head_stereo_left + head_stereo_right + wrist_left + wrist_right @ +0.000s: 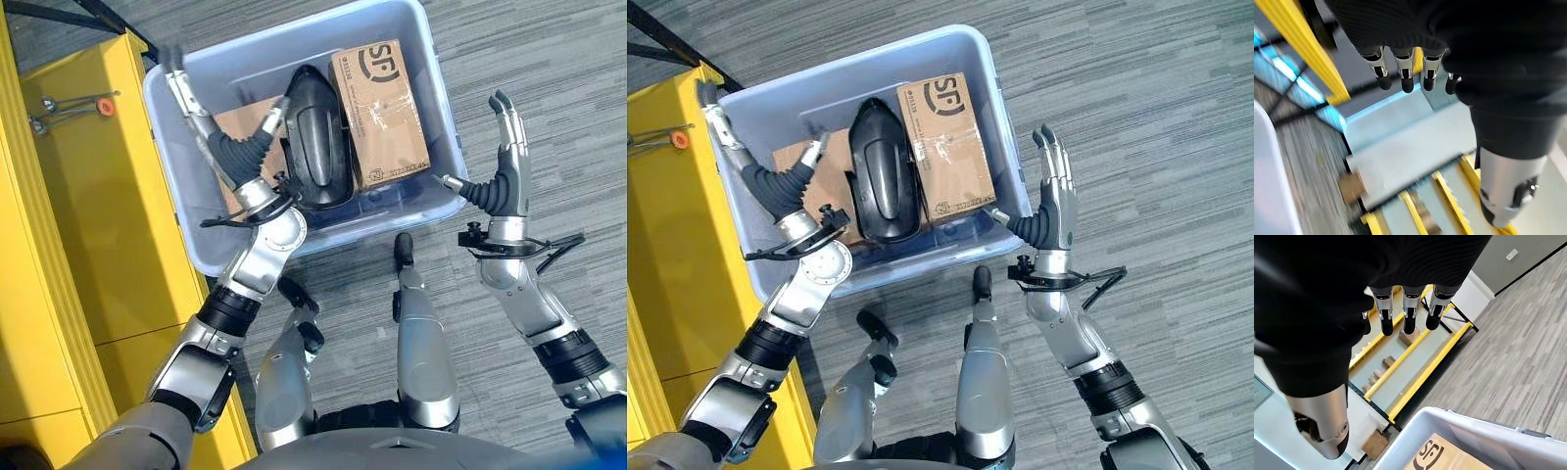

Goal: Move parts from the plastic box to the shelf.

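A pale blue plastic box (pixel 372 220) stands on the carpet and holds a curved black part (pixel 318 137), a printed cardboard carton (pixel 380 113) and a plain cardboard (pixel 240 122) carton. My left hand (pixel 196 113) is above the box, over its left side, open, fingers straight (pixel 1405 73), thumb pointing at the black part without gripping it. My right hand (pixel 509 147) hovers open outside the box's right wall, fingers straight (pixel 1408 313), holding nothing. The yellow shelf (pixel 88 196) runs along the left of the box.
A metal tool with an orange ring (pixel 69 106) lies on the yellow shelf surface. Grey carpet (pixel 549 59) spreads to the right of the box. In the right wrist view, yellow shelf rails (pixel 1415 352) with small cartons show past the fingers.
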